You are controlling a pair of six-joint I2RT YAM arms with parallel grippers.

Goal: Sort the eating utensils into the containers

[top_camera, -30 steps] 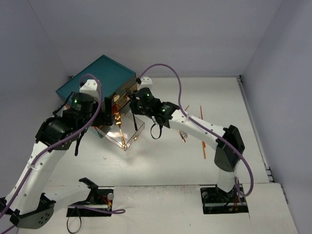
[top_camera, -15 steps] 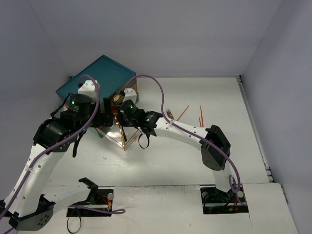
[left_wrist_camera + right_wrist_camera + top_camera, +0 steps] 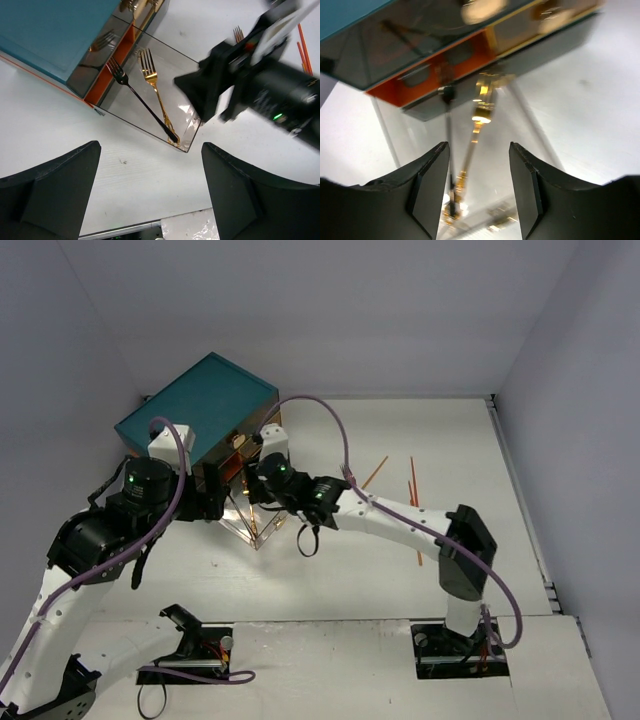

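Black fork [image 3: 142,102] lies beside gold fork [image 3: 159,97] in clear drawer [image 3: 135,125].

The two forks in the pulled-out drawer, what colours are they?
One black fork, one gold fork; clearest in the left wrist view.

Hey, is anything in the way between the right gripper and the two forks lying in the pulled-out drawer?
Nothing visible does. The right gripper hangs open over the clear drawer. The black fork and the gold fork lie uncovered inside it, side by side.
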